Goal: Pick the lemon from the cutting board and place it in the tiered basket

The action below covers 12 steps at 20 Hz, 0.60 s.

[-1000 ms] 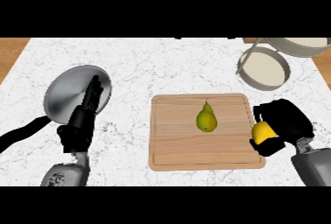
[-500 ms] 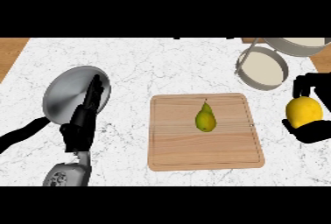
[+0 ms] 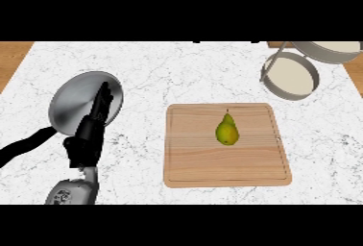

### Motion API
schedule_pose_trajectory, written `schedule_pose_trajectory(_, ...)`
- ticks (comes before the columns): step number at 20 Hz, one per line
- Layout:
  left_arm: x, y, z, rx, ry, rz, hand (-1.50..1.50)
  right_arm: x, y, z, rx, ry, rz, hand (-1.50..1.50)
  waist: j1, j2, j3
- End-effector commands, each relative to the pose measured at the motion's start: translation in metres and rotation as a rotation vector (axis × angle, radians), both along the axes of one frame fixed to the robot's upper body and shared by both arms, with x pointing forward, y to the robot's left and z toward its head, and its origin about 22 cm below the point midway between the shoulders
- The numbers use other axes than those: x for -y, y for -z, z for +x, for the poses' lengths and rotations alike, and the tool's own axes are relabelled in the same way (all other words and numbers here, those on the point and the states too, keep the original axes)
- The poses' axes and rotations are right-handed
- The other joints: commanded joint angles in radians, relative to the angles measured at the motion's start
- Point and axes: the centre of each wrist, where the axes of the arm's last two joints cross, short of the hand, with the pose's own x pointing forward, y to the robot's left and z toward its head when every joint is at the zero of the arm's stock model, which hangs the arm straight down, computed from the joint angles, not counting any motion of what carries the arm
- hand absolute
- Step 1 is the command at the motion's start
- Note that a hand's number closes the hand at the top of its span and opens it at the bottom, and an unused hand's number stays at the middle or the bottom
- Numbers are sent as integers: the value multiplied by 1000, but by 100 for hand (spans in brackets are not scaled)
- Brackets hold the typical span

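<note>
Marble counter (image 3: 177, 72) seen from steeply above. Wooden cutting board (image 3: 227, 163) right of centre, with a green-yellow pear (image 3: 227, 129) lying on its far half, stem pointing away. No lemon anywhere in view. Left hand (image 3: 92, 132) at the left, fingers straight and together, stretched away over the near edge of a round silver frying pan, clamped on nothing. Grey forearm (image 3: 71, 192) below it at the near edge. Tiered basket (image 3: 301, 67) at the far right corner: one round cream-coloured tier tilted toward the board, a second tier partly cut off by the far edge. Right hand out of view.
</note>
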Motion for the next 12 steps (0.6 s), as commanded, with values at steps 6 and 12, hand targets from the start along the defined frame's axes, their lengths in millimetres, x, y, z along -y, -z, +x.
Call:
schedule_pose_trajectory(6, 6, -1, 6, 12, 11, 16, 0, 0, -27, 48, -29, -8, 241, 150, 11, 5, 1)
schedule_pose_trajectory(12, 6, -5, -1, 12, 37, 12, 0, -1, -19, 75, 1, 37, 212, 150, 14, 5, 1)
